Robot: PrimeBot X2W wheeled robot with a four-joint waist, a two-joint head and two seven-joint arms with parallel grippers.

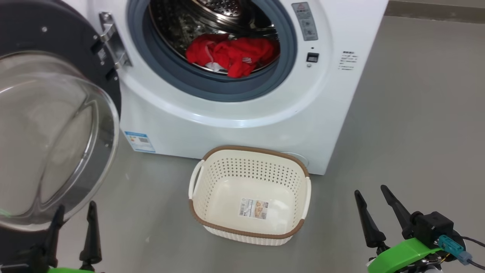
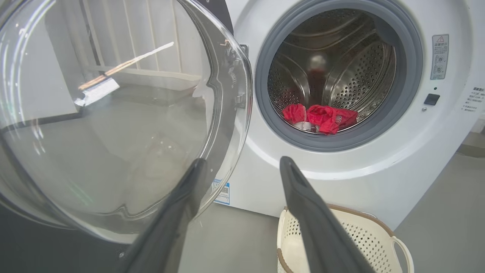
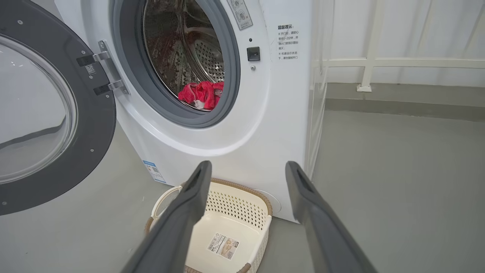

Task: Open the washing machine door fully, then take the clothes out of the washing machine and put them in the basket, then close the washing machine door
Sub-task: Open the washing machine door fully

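Floor (image 1: pixel 416 113): plain grey, smooth, matte, no seams visible. It takes up the right side and bottom of the head view and the lower right of the right wrist view. Wall (image 3: pixel 416 26): white, with vertical panels or folds, can't tell which, upper right of the right wrist view. Rail (image 3: pixel 401 62): white horizontal bar running across the wall. Post (image 3: pixel 373 41): white upright, slightly tilted in that view, meets the rail. Its foot sits on the skirting (image 3: pixel 409 94), a grey band between wall and floor. Darker line along the band's lower edge.
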